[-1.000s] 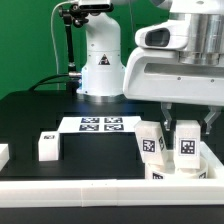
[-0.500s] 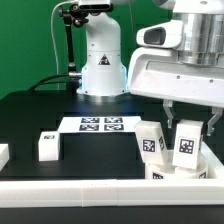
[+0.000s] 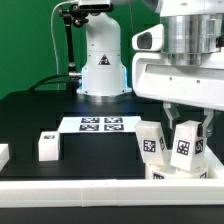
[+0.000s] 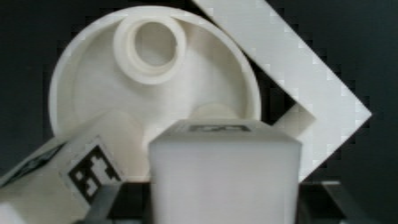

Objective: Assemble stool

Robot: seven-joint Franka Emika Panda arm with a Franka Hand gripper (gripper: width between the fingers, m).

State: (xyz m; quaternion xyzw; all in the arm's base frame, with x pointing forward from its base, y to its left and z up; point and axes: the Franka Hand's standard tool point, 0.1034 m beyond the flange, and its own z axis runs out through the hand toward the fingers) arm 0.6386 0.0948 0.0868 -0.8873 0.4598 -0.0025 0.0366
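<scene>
The stool's round white seat (image 4: 98, 95) lies in the corner of the white border rails, with a raised ring socket (image 4: 151, 48) on its face. My gripper (image 3: 186, 128) is shut on a blocky white leg (image 3: 187, 150), held upright over the seat (image 3: 172, 176) with its tag facing the camera. The wrist view shows that leg (image 4: 222, 170) filling the space between my dark fingers (image 4: 121, 196). A second tagged leg (image 3: 151, 141) stands on the seat just to the exterior view's left of the held one and leans in the wrist view (image 4: 63, 172). A third leg (image 3: 47, 146) lies on the black table.
The marker board (image 3: 100, 124) lies flat mid-table in front of the arm's base (image 3: 100, 70). A long white border rail (image 3: 90, 191) runs along the front edge and meets another rail (image 4: 294, 75) at the corner beside the seat. A small white piece (image 3: 3, 154) sits at the left edge.
The wrist has turned above the seat, and the held leg has tilted slightly. The other legs and the seat have not moved.
</scene>
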